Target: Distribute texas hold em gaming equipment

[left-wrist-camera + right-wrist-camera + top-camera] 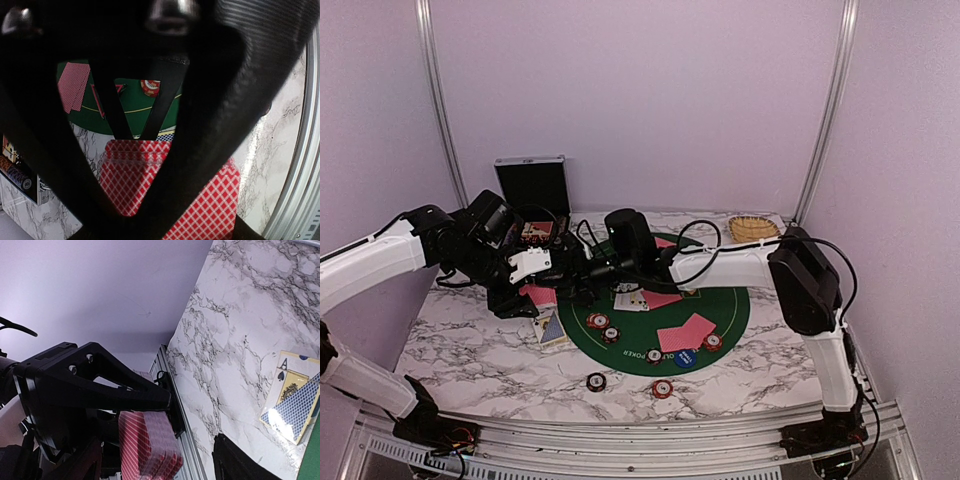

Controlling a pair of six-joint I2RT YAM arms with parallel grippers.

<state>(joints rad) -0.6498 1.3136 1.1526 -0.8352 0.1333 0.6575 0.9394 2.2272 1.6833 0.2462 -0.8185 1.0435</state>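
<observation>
My left gripper (542,288) is shut on a deck of red-backed playing cards (538,295) and holds it above the marble by the green mat's left edge. The deck fills the left wrist view (130,175) between my left gripper's (142,212) dark fingers. My right gripper (582,272) reaches across to it and is open. In the right wrist view its fingers (235,462) stand wide apart on either side of the deck (147,450). Pink cards (685,332) and poker chips (598,321) lie on the mat. A blue button (686,357) lies at its front.
The round green mat (730,305) lies mid-table. Blue-backed cards (552,328) lie at its left edge. Two chips (595,381) lie on the marble near the front. The open black case (531,185) stands at the back left. The wicker basket (754,228) sits at the back right.
</observation>
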